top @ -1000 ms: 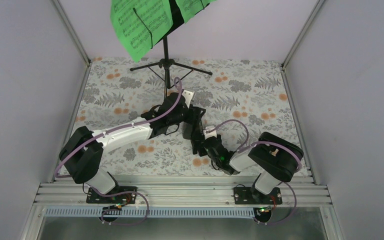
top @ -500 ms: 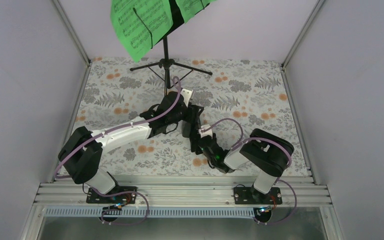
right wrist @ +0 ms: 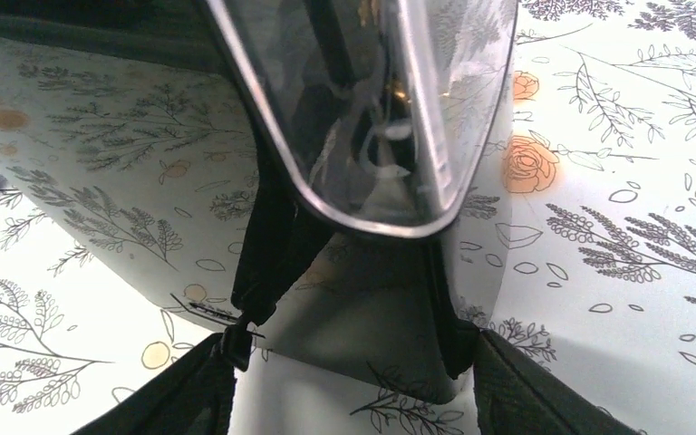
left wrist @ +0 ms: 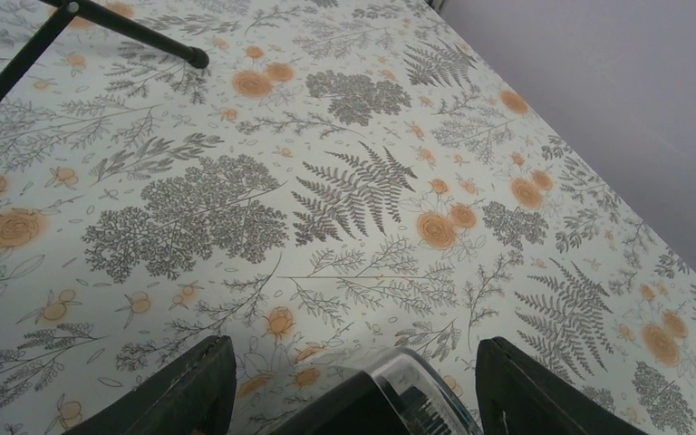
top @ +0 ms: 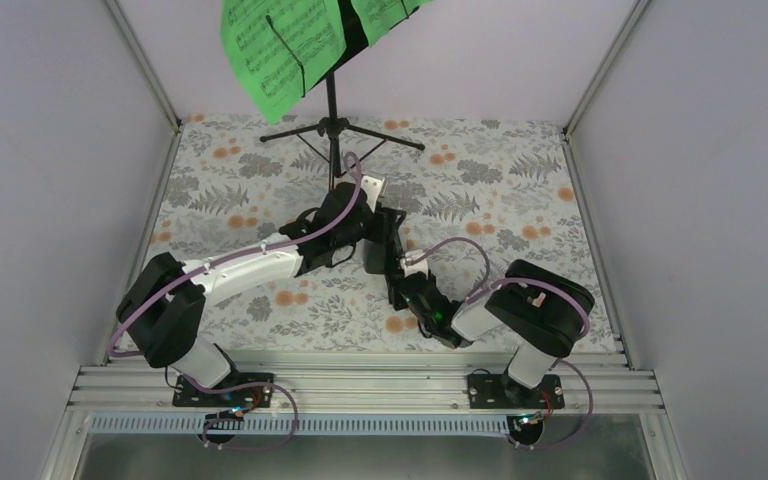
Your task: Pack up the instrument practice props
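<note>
A black music stand [top: 332, 110] rises at the back of a floral table [top: 520, 200], green sheets [top: 280, 50] on its desk. Two arms reach inward from the near edge; the left gripper [top: 365, 232] and right gripper [top: 397, 272] meet at mid-table around a small dark metronome [top: 378, 250], mostly hidden by them.

A tall black tripod music stand [top: 333, 105] stands upright at the far edge of the floral table [top: 520, 190]. Bright green printed music sheets [top: 278, 45] rest on its desk. A small dark clear-fronted metronome [top: 374, 250] is at mid-table, on the near side of the stand.
</note>
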Motion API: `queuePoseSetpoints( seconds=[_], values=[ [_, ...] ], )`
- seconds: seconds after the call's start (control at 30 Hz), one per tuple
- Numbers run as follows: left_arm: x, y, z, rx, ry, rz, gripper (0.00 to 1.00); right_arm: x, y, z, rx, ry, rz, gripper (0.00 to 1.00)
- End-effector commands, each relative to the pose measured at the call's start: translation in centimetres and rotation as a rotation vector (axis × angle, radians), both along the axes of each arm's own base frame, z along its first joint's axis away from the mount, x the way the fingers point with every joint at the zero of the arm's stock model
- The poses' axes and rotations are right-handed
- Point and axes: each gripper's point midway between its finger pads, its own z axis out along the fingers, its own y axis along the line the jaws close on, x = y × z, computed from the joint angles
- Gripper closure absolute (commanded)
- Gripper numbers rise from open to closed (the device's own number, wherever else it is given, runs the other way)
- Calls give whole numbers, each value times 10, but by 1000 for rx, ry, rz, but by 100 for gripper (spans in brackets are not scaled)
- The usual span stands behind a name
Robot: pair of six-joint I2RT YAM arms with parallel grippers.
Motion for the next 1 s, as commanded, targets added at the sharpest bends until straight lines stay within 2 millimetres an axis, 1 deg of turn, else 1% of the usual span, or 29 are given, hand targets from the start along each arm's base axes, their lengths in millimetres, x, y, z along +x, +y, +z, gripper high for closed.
queuePoseSetpoints(
  seconds=[0.0,0.03,0.1,0.13,0.17,0.23,0.37,0.4,0.47,0.53,0.6,0.63,0.7,0.73,0.77,0.83,0.87,0.9,0.93,0.97],
  values=[
    [-21,-4,-23,24,87,-76,32,-5,-14,4,-11,0,-29,32],
    [-21,-2,-18,25,66,-71,28,-6,-15,9,4,-4,-30,25],
    [-20,6,-4,24,11,-54,14,-11,-22,17,40,-9,-36,6],
    [-19,11,4,24,-22,-43,9,-15,-24,22,60,-9,-25,1],
    [-18,18,11,33,-54,-23,6,-19,-27,24,74,-4,-13,0],
    [-17,30,24,43,-102,9,2,-26,-25,35,114,-2,39,0],
    [-17,58,44,46,-161,72,0,-37,-22,74,224,-47,150,0],
    [-19,67,53,36,-177,85,0,-38,-21,88,255,-69,185,0],
    [-21,81,61,28,-188,101,0,-39,-20,117,312,-113,255,0],
    [-23,96,66,17,-186,104,0,-33,-26,148,361,-169,291,1],
    [-26,108,70,4,-172,92,0,-33,-26,177,405,-215,385,1],
    [-27,113,73,-4,-166,82,0,-32,-25,192,425,-233,435,1],
    [-29,123,77,-17,-145,51,0,-29,-19,212,447,-237,546,0],
    [-30,125,80,-25,-138,32,0,-24,-13,229,452,-250,602,0],
    [-31,129,85,-32,-135,16,0,-19,-8,234,447,-242,651,0],
    [-36,131,95,-54,-127,-44,0,-3,4,246,425,-233,721,0],
    [-39,132,104,-69,-129,-73,0,4,11,249,410,-228,757,0],
    [-41,134,108,-73,-129,-82,0,10,18,252,398,-219,796,1],
    [-43,137,111,-75,-132,-86,0,15,24,252,385,-203,829,0],
    [-44,141,113,-76,-134,-84,0,25,30,243,372,-165,847,0]
  ],
)
